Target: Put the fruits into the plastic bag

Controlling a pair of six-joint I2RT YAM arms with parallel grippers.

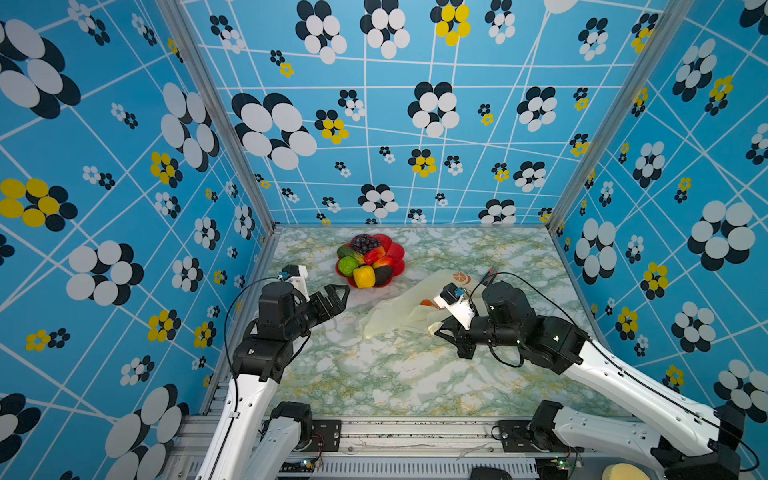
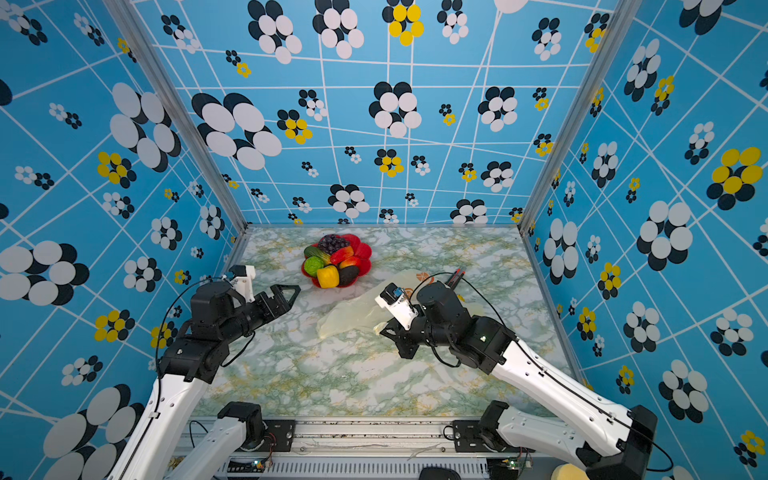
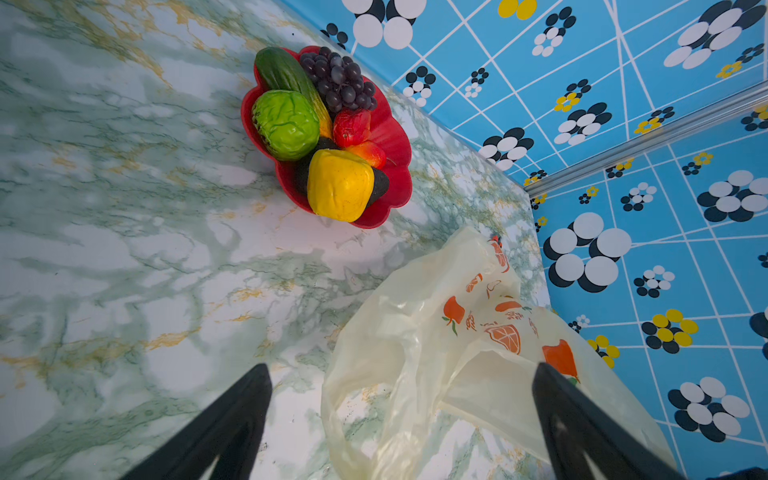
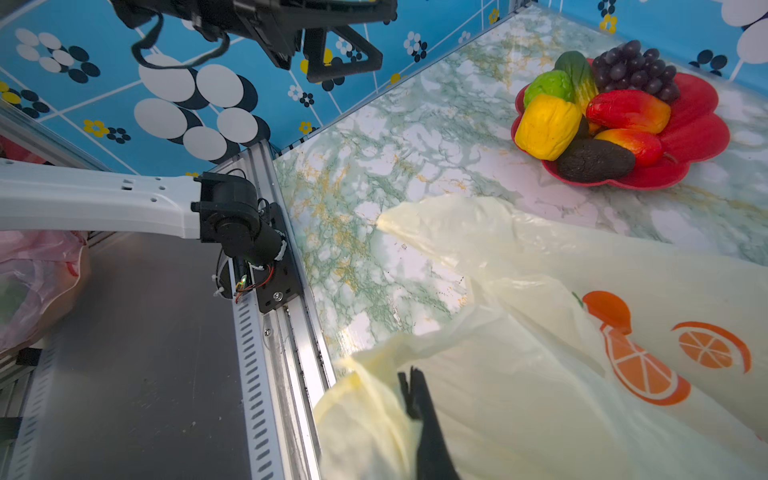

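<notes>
The fruits [image 1: 365, 259] are all piled on the red plate [image 1: 398, 251]. The plastic bag [image 1: 399, 316] lies crumpled on the table [image 1: 374, 374] near this plate. The right gripper [image 4: 409, 384] is closed, pinching the bag's edge farthest from the plate. The left gripper [image 1: 338, 296] hangs wide open and empty beside the plate.

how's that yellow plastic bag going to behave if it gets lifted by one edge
Probably floppy: the plastic bag lies crumpled and folded on the table. Likely very light: it is thin enough to show the marble through. With the right pincer shut on one edge, its mouth would likely sag closed.
</notes>
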